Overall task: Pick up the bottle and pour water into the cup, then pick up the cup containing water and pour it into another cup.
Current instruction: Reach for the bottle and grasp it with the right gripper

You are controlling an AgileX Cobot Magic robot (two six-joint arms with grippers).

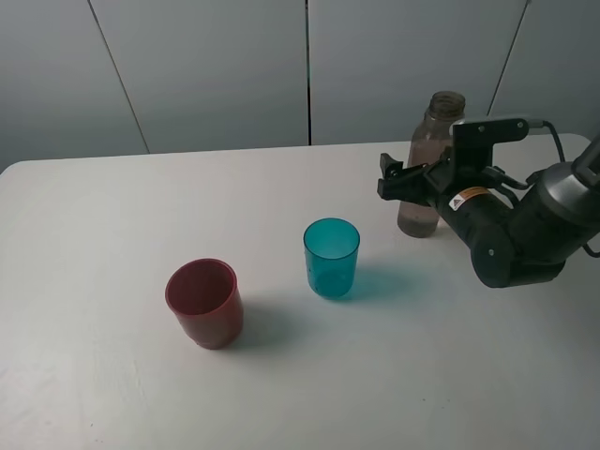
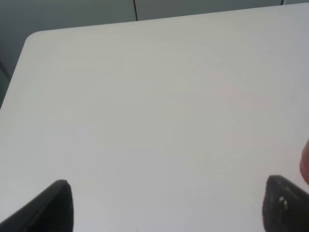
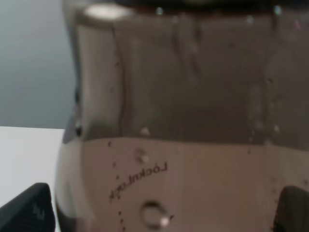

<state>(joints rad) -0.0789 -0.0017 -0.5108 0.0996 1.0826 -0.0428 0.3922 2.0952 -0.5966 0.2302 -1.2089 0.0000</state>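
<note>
Uncapped tall smoky-brown plastic bottle (image 1: 433,141) is bracketed by the open right gripper (image 1: 403,183); left gripper (image 2: 166,208) likewise open; toppling risked by off-centre closure

On table (image 1: 103,394): bottle (image 1: 418,217) back-R of cup (image 1: 331,258), other cup (image 1: 204,302) front-L.

White table, grey panelled wall

A matte white table (image 1: 112,394) with a rounded corner fills most of the high view; behind it stands a pale grey wall (image 1: 206,66) of flat panels, split by thin dark seams (image 1: 307,70), one upright, others slanted; light is soft and even, leaving faint shadows on the tabletop
</note>
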